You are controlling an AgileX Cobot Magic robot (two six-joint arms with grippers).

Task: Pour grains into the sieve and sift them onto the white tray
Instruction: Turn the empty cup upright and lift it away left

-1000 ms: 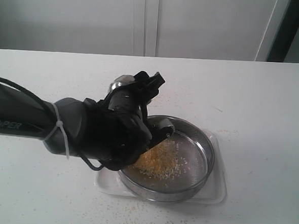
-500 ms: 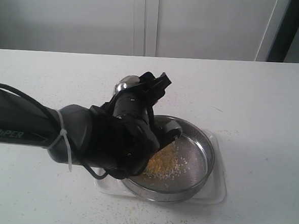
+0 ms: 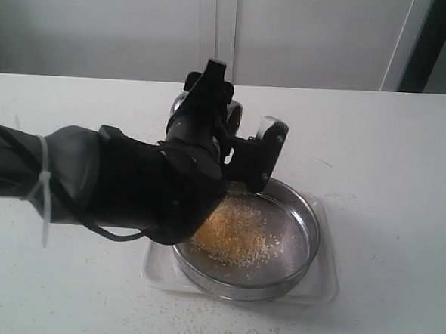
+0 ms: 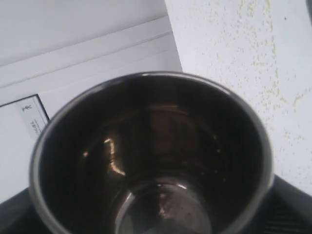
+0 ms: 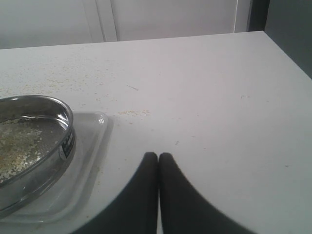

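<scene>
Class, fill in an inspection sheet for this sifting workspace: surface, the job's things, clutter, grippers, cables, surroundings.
Surface: white table, dusted with stray granules.
Job's things: sieve sits in the white tray; grains lie heaped on its mesh.
Clutter: nothing seen beyond the spilled granules.
Grippers: left gripper holds a steel cup, which looks nearly empty, above the sieve's far edge; right gripper shut, empty, near the tray.
Cables: black cable under the left arm, white zip tie around it.
Surroundings: pale panelled wall behind the table; dark strip at its right end.
</scene>
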